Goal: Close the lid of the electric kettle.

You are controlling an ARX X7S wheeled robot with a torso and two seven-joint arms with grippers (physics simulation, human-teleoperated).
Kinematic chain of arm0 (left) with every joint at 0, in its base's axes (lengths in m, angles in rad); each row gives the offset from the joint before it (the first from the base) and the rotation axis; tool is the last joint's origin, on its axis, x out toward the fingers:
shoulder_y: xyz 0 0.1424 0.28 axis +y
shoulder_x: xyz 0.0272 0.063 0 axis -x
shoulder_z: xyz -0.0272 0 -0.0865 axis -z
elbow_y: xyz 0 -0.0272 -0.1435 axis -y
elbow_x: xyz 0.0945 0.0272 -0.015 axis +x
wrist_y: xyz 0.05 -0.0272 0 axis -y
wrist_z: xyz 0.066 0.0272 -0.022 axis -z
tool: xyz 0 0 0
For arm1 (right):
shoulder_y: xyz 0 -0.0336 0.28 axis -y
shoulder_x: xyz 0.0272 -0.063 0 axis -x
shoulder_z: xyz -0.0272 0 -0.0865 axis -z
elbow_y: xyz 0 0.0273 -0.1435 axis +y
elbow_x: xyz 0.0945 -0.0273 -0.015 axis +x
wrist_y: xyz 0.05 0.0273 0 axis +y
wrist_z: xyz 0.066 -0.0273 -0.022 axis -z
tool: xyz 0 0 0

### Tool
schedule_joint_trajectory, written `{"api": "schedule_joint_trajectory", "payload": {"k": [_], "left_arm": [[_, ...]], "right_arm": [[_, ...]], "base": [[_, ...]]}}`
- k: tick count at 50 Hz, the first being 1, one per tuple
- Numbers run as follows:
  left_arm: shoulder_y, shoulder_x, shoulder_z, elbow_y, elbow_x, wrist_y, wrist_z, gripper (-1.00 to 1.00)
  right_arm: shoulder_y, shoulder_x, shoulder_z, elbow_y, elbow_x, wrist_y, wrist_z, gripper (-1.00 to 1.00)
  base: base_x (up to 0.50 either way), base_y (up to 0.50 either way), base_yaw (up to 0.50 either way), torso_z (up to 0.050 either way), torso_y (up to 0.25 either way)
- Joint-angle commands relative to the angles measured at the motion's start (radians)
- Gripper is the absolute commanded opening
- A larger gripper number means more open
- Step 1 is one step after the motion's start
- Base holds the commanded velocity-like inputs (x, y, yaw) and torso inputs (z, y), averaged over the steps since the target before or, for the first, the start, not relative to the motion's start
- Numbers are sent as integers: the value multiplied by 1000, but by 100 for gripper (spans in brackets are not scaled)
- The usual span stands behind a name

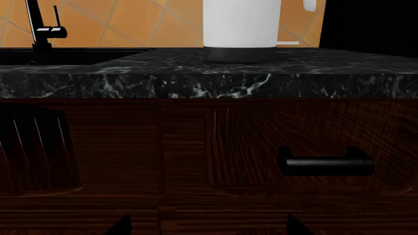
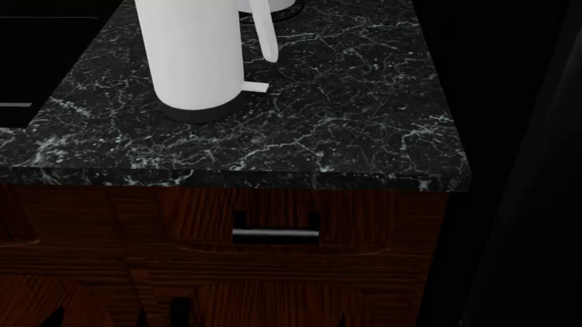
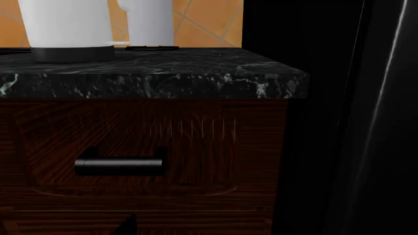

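Left wrist: electric kettle stands upright on the black marble tabletop, dark grey base ring down, set back from the front edge. Top of the kettle is cut off by the frame, so the lid isn't visible. Small white tab sticks out low on its side. Black faucet off to one side over the sink recess, orange tiled wall behind. Below the tabletop, a dark wood drawer front with a black bar handle. Gripper's dark fingertips just in this frame at the bottom edge, wide apart; it's open.

Head: kettle at upper left of the tabletop, well clear of the front edge, slim white handle facing right, tab low down pointing right. Kettle mouth and lid are out of frame. Drawer handle below the front edge. Dark gripper tips just show at the bottom edge.

Right wrist: kettle base on the tabletop, with a second, narrower white cylinder behind it and apart. Drawer handle underneath, dark panel beside the cabinet. Right gripper's fingertips just visible at the bottom edge, apart: open.
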Motion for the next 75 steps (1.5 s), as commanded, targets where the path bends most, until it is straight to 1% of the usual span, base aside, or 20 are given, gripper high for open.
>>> {"api": "schedule_joint_trajectory", "payload": {"k": [1,15,36,42,47,54,60,66,70,75], "left_arm": [[1,-12,13,3,-12,-2,-13,100],[-1,-53,50,5,-63,3,-56,100],[10,-86,80,37,-90,7,-88,100],[26,-96,87,79,-93,2,-100,100],[53,-107,76,181,-134,-44,-106,100],[77,-136,90,341,-126,-167,-132,100],[77,-172,87,442,-119,-253,-142,100],[93,-200,84,554,-122,-331,-150,100],[103,-224,58,670,-147,-406,-153,100],[90,-260,26,820,-167,-536,-170,100]], "right_arm": [[-3,17,-21,-10,17,8,21,100],[3,52,-64,0,65,8,55,100],[2,83,-99,-7,96,18,81,100],[-3,90,-104,-24,112,21,84,100],[-10,102,-108,-66,126,46,87,100],[-23,136,-130,-203,128,173,94,100],[-20,151,-125,-271,145,206,97,100],[-21,177,-130,-391,136,293,117,100],[-30,204,-120,-491,133,349,129,100],[-18,236,-89,-612,149,442,141,100]], "base": [[0,0,0,0,0],[0,0,0,0,0],[0,0,0,49,60],[0,0,0,49,61],[0,0,0,48,56],[0,0,0,0,0],[0,0,0,0,0],[0,0,0,0,0],[0,0,0,0,0],[0,0,0,0,0]]}}
